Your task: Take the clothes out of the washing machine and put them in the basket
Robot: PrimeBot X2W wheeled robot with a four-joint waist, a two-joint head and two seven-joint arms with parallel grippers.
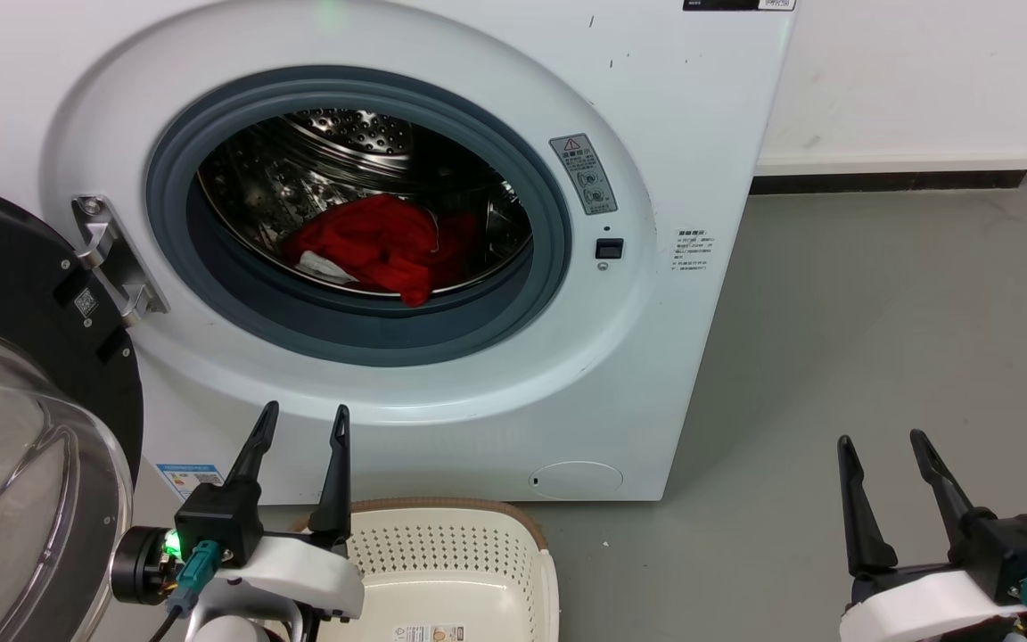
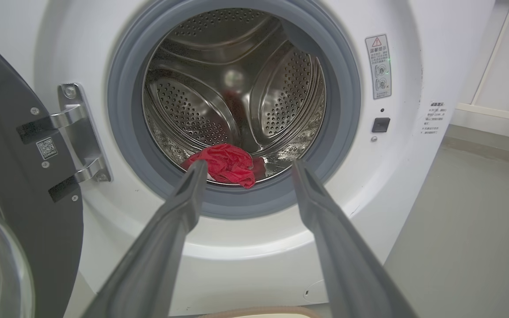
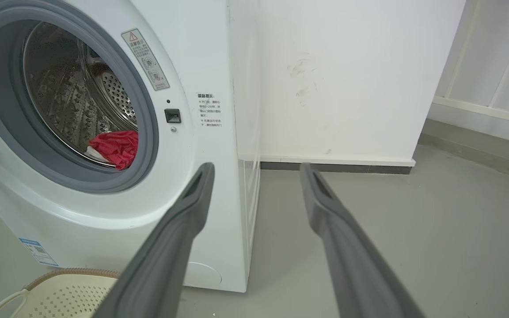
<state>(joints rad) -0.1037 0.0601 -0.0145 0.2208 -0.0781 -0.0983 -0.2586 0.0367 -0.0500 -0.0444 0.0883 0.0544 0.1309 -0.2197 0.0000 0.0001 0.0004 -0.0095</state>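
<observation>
The white washing machine stands with its door swung open to the left. Red clothes with a bit of white trim lie bunched at the bottom front of the steel drum, one end hanging over the drum lip; they also appear as clothes and clothes. The cream basket with a brown rim sits on the floor just before the machine. My left gripper is open and empty, low in front of the porthole, above the basket's left side. My right gripper is open and empty over the floor, right of the machine.
The black-framed glass door fills the left side, close beside my left arm. Its metal hinge sits at the porthole's left. Grey floor spreads to the right, bounded by a white wall with a dark skirting.
</observation>
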